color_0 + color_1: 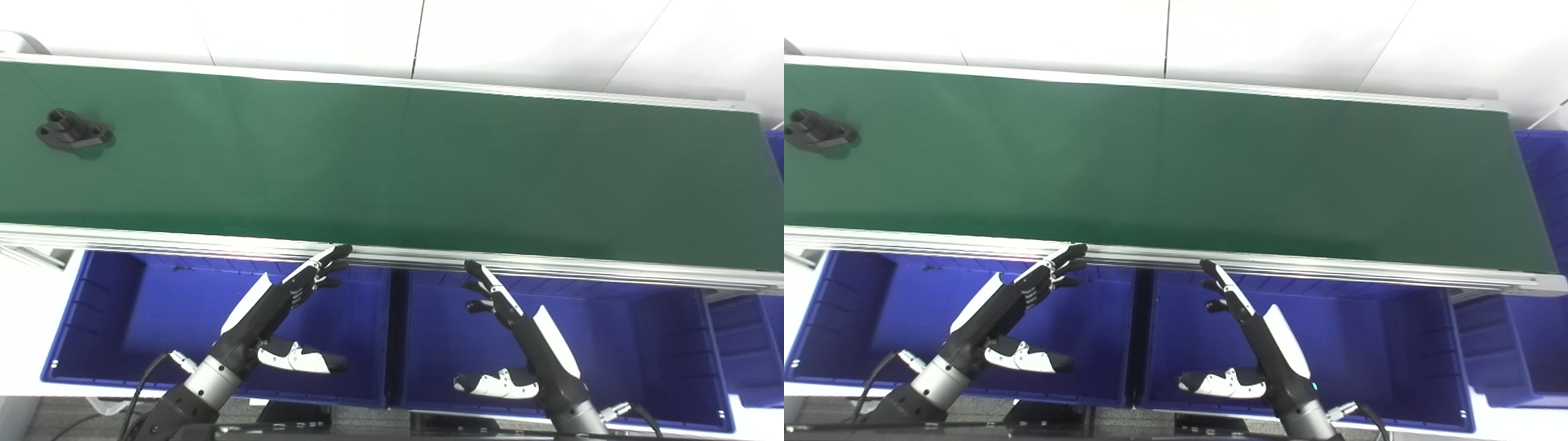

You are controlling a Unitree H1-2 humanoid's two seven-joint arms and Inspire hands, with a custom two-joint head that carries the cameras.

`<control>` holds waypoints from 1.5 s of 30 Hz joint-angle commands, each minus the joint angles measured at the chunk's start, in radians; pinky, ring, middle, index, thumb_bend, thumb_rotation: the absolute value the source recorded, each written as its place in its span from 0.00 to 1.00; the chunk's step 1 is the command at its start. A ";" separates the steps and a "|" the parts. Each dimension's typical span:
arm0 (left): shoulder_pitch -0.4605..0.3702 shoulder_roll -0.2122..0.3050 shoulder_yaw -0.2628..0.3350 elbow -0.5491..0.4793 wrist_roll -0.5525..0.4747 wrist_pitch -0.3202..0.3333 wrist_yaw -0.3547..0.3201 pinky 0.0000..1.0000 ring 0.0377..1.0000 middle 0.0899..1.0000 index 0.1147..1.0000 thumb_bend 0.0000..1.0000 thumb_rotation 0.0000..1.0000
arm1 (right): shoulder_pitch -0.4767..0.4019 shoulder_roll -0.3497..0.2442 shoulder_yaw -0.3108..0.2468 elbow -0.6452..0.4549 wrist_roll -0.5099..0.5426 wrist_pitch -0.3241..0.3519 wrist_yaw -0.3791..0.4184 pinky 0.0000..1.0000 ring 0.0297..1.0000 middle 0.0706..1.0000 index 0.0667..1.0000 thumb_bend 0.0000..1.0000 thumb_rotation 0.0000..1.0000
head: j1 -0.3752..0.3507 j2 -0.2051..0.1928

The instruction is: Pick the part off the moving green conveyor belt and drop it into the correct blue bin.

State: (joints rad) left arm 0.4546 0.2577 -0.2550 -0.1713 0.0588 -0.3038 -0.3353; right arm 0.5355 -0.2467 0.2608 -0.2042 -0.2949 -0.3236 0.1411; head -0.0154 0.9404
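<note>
The dark part (73, 130) lay flat on the green conveyor belt (392, 165), at the belt's far left end and nearer its back rail than its front one. Neither hand was near it. The left hand (278, 309) hovered below the belt's front rail, over the left blue bin (92, 306), fingers spread and thumb held out to the side, grasping nothing. The right hand (514, 331) was likewise released and empty, below the same rail over the middle blue bin (661, 343), with its fingertips just under the rail. A third blue bin (750, 349) stood beyond the belt's right end. The pick had not begun, so the main risk was probably timing: the part sat well apart from both hands, and a reach aimed at its present spot on a moving belt could close on bare green. Its flat, irregular shape might also slip from a loose pinch. A hand rising straight up could catch the belt's front rail. Nothing visible showed which bin was correct, so a wrong drop remained possible.
</note>
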 commanded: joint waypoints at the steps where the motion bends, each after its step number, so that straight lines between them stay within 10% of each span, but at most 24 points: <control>1: -0.010 -0.002 -0.004 0.001 0.023 -0.037 0.014 0.84 0.91 0.95 0.91 0.79 0.36 | 0.001 0.000 -0.001 -0.007 -0.020 0.013 -0.003 0.75 0.89 0.97 1.00 0.93 0.57 | 0.003 -0.017; 24: -0.020 -0.004 -0.055 0.165 0.117 -0.165 0.094 0.81 0.90 0.93 0.88 0.83 0.31 | -0.010 -0.026 0.047 0.189 -0.114 -0.146 -0.169 0.74 0.90 0.99 1.00 0.92 0.53 | 0.149 -0.289; 45: -0.070 0.011 -0.136 0.246 0.131 -0.166 0.178 0.77 0.86 0.89 0.84 0.85 0.29 | -0.055 -0.110 0.155 0.257 -0.094 -0.146 -0.343 0.70 0.89 0.96 1.00 0.90 0.50 | 0.300 -0.409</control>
State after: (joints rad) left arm 0.3896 0.2646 -0.3808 0.0879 0.1863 -0.4322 -0.1757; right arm 0.4797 -0.3473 0.4100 0.0703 -0.4008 -0.4154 -0.1733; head 0.2853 0.5309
